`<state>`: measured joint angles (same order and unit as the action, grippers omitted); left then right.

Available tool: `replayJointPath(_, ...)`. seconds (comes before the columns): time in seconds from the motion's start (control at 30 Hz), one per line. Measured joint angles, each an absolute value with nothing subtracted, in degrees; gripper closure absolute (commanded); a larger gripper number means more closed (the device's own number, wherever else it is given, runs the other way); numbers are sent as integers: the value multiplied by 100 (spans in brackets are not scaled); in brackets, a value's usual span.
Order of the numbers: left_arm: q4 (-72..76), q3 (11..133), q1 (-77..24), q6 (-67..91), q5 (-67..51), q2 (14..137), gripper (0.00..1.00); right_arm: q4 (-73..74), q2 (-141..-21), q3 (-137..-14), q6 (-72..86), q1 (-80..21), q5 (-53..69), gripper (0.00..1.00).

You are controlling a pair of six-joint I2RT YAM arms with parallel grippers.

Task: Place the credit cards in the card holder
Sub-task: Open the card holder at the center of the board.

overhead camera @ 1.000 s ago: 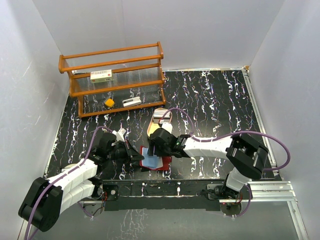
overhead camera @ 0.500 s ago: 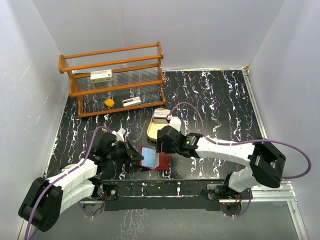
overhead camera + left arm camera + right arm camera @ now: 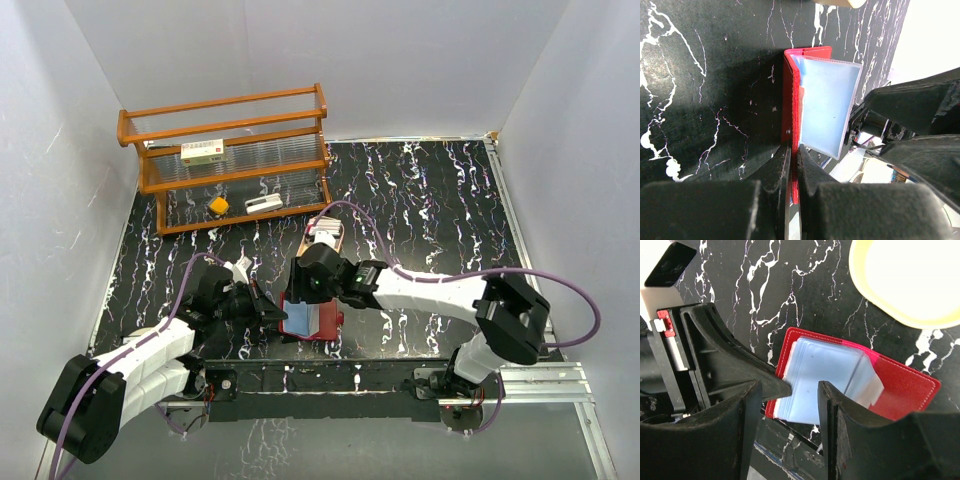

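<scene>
At the lower centre of the top view, the card holder [image 3: 310, 318] is laid open on the table. Its red cover edge is pinched by the left gripper [image 3: 792, 152], whose fingers are pressed together on it. The right gripper [image 3: 807, 390] is hung just above the pale blue pockets with its jaws apart, and nothing is seen between them. The credit cards [image 3: 322, 228] are seen as a pale stack in the tan tray [image 3: 856, 267], just above the wallet in the frame and partly hidden by the right arm. Only a thin edge is clamped, so the cover could be pulled free if the pockets are snagged by the right fingers. The two grippers are set close together, so a collision is risked.
</scene>
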<state>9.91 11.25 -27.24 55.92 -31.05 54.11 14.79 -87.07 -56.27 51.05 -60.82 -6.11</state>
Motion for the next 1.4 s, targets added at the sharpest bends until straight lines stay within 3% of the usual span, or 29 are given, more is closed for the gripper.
replayJointPath(0.3, 974, 1127, -2724, 5592, -3105, 5411, 100, 1645, -9389, -5789, 5061, -6101, -628, 53)
replayJointPath(1.0, 932, 1125, -2724, 5594, -3087, 5411, 100, 1653, -9688, -5789, 5061, -6101, -711, 55)
replayJointPath(1.13, 934, 1125, -2724, 5590, -3087, 5411, 88, 1737, -9690, -5789, 5048, -6101, -832, 55)
replayJointPath(1.23, 941, 1125, -2724, 5592, -3089, 5411, 73, 1831, -9690, -5789, 5037, -6101, -923, 55)
replayJointPath(1.4, 1035, 1125, -2724, 5614, -3092, 5463, 74, 1894, -9690, -5763, 5002, -6101, -991, 56)
